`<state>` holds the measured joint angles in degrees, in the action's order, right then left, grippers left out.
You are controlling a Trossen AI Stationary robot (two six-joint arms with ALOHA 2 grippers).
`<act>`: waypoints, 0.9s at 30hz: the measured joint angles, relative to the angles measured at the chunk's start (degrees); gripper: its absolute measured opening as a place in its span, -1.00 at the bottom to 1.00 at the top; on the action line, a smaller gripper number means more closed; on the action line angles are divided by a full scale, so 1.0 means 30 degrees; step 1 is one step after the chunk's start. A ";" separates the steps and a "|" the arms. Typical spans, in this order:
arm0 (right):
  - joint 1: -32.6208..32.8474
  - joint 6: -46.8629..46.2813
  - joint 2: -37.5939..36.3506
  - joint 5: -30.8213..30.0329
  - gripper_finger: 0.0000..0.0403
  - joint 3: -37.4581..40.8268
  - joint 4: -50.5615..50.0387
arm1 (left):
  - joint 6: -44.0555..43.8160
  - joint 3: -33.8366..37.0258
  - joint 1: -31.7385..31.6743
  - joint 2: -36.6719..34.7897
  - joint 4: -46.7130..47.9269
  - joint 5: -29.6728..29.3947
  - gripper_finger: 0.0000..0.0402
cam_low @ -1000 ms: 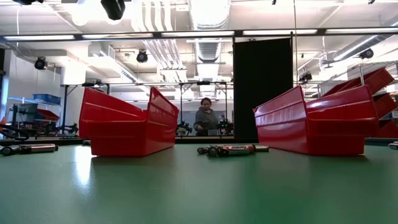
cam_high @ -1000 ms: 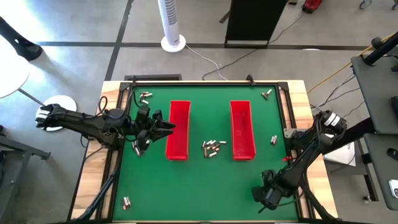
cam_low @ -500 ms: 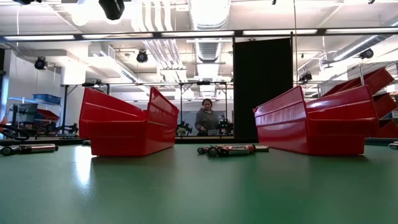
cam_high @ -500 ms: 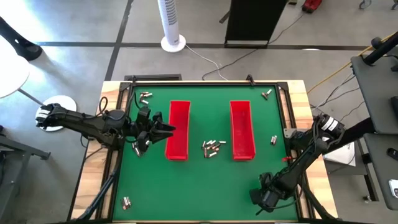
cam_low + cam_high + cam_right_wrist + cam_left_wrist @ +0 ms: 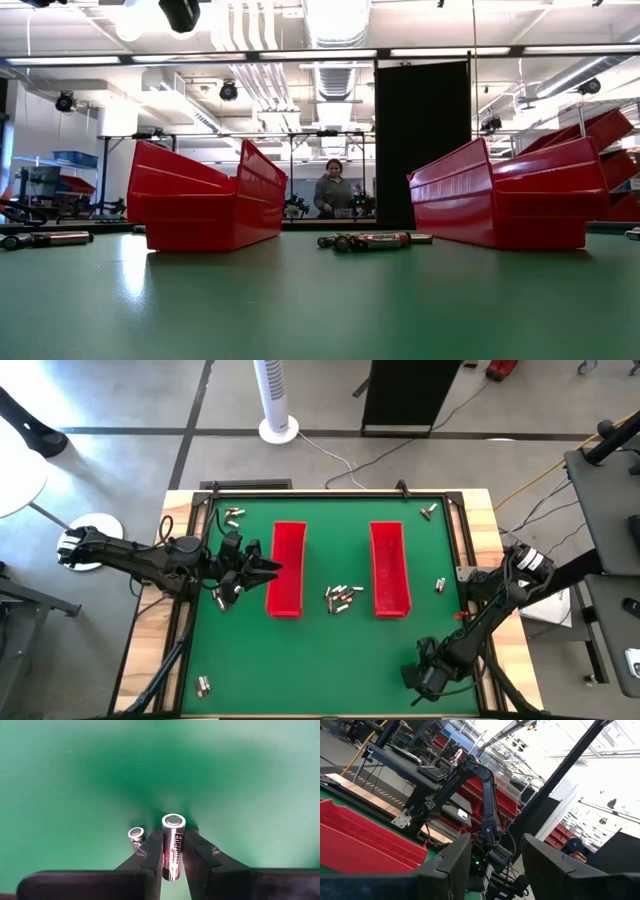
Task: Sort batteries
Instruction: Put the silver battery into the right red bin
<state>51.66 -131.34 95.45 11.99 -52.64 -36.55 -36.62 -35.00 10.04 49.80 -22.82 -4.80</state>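
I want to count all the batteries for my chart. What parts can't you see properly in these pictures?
- High view: the batteries between the trays are too small to count.
- Low view: the left red tray hides what lies behind it.
- Right wrist view: the right pincer covers the lower part of the small battery beside the one it grips.

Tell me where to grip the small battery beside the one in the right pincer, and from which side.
Grip the small battery across its round body, probably from straight above. It stands apart from the held battery on bare mat, just beside one finger of the right pincer, so that pincer must clear off first.
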 joint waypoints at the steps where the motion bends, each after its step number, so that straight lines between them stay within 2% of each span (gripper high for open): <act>1: -0.0016 0.0011 -0.0123 0.0010 -0.74 0.0000 -0.0262 | 0.0000 0.0000 -0.0007 0.0000 0.0083 0.0000 -0.23; 11: -0.0908 0.0749 -0.1540 -0.1918 -0.77 0.0124 -0.2803 | 0.0328 0.0000 -0.0007 -0.0007 0.0180 -0.0110 -0.23; 17: -0.1900 0.2735 -0.1746 -0.3018 -0.76 0.0102 -0.2845 | 0.0372 0.0000 -0.0007 -0.0007 0.0188 -0.0167 -0.23; 27: -0.3129 0.6300 -0.1603 -0.3595 -0.76 0.0092 -0.2632 | 0.0532 0.0000 -0.0007 -0.0007 0.0195 -0.0224 -0.23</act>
<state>42.27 -112.44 90.64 1.20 -52.37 -44.44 -35.03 -35.00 10.02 49.78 -22.24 -5.47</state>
